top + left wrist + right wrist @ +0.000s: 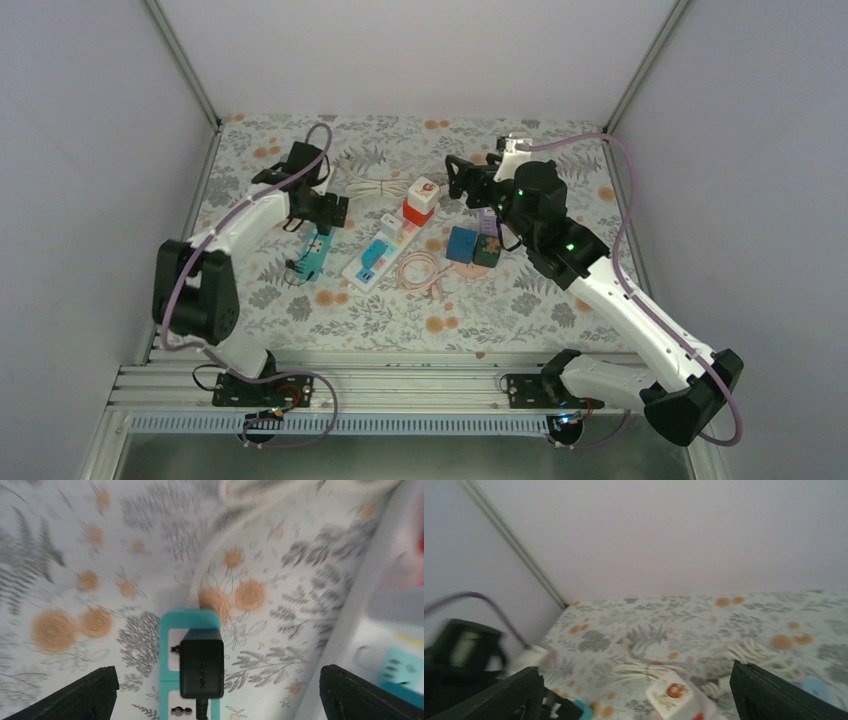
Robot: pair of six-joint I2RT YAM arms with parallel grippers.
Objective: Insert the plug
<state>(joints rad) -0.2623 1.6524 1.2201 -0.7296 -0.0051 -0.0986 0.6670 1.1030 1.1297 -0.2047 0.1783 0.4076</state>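
Overhead first: left gripper point(330, 213) hangs over the teal power strip point(314, 256) left of centre, right gripper point(458, 180) sits upper centre, with a floral tablecloth point(560, 150) below and plain grey walls point(100, 150) close around. Left wrist: fingers point(75, 695) spread wide, black plug point(201, 666) lower centre on the teal power strip; I judge it light, rigid and smooth, best pinched across its flat sides, not by the cord point(201, 711). Right wrist, blurred: fingers point(509, 695) spread, holding nothing
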